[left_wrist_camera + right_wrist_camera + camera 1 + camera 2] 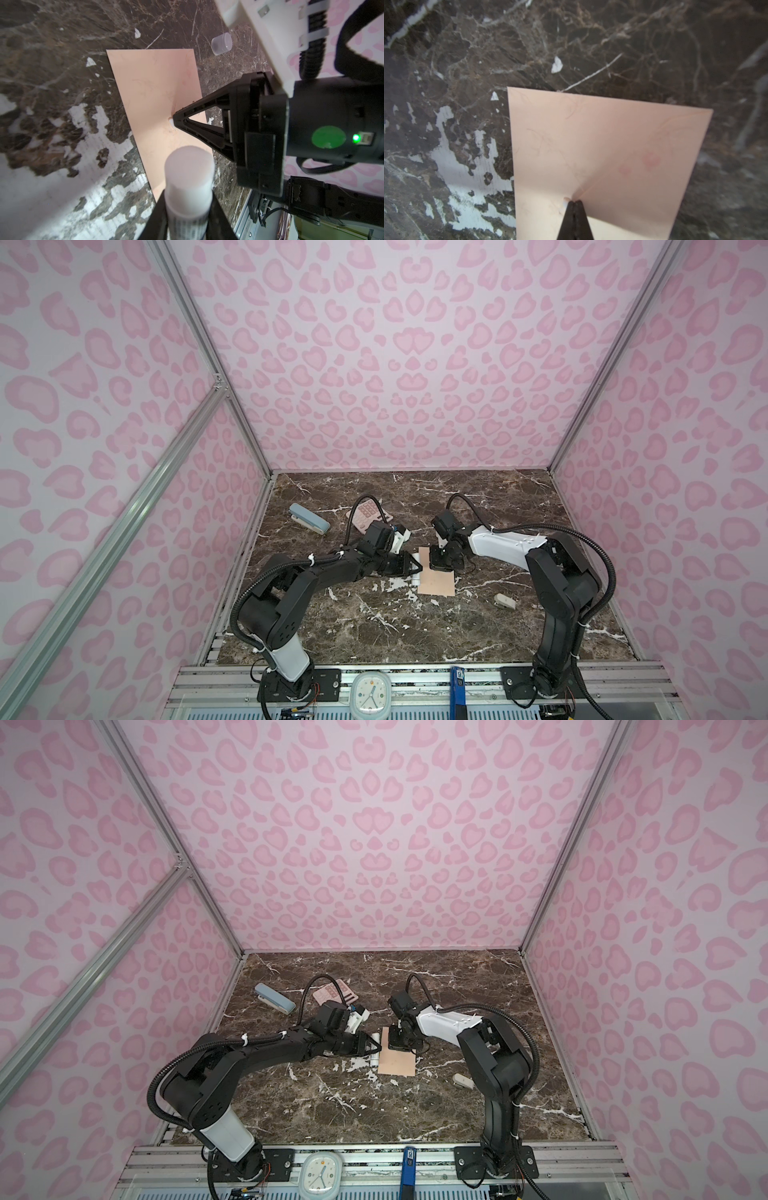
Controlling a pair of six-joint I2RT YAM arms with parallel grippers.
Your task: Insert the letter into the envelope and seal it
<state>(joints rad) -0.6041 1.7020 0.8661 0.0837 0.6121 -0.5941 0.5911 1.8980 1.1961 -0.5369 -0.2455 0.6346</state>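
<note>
While the left gripper (187,218) gripped the glue stick (189,172), the closed right gripper (574,203) needed steady pressure on the envelope (602,145).

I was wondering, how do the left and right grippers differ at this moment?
The left gripper is closed around a white glue stick, while the right gripper is shut with nothing between its tips. The right gripper's tip presses on the envelope; the left gripper is at the envelope's edge. Both are black and work at the same envelope.
</note>
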